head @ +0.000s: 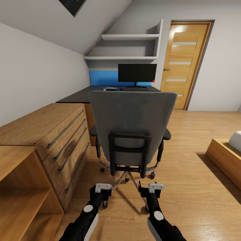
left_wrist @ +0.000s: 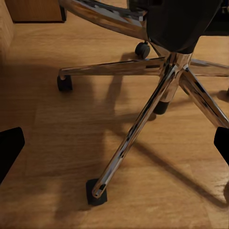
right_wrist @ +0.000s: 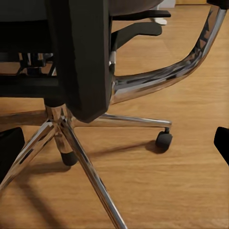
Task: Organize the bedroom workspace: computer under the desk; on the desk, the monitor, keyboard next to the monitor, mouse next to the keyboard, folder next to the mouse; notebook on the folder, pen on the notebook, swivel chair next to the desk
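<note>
Grey swivel chair [head: 132, 129] rolls easily, bulky; grab backrest edges. Left claw [head: 103, 188] and right claw [head: 150, 188] spread, empty.

The dark bench [head: 78, 95] carries the monitor [head: 137, 73], a keyboard [head: 135, 89] and what may be a mouse [head: 110, 88]. The swivel chair [head: 131, 127] stands on the wooden floor [head: 194, 187].

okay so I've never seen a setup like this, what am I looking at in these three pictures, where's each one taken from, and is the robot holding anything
It is a simulated two-armed robot on wheels in a bedroom. The big picture comes from its head camera: the left gripper and right gripper reach toward the back of a grey chair. Beyond it stands a dark desk with a monitor and keyboard. The other two come from cameras on the wrists, looking at the chair's chrome legs and a caster. Both grippers look open, holding nothing.
</note>
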### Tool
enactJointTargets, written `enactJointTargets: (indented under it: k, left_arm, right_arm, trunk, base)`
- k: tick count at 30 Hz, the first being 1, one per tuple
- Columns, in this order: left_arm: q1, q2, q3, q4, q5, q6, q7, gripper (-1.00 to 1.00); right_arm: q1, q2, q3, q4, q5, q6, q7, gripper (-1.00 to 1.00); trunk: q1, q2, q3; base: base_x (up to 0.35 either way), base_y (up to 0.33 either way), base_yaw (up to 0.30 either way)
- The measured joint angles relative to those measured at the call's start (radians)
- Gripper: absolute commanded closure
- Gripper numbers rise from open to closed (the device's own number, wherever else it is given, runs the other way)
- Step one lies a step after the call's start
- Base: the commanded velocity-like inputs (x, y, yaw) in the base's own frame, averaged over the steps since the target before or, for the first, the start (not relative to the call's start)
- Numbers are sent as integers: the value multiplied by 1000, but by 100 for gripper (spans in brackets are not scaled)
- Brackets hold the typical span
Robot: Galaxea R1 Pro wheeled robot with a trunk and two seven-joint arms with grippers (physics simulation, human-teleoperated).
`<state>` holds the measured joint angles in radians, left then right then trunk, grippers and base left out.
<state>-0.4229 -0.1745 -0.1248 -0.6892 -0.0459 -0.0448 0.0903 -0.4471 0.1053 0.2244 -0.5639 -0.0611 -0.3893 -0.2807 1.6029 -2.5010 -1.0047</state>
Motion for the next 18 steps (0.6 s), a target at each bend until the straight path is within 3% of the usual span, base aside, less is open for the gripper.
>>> enactJointTargets:
  k: [18]
  left_arm:
    - [0,0,4,-58,0,-1,-1,-100]
  right_arm:
    - [0,1,0,0,1,-3,-6,-100]
  trunk:
    - [0,0,0]
  base:
    - [0,0,0]
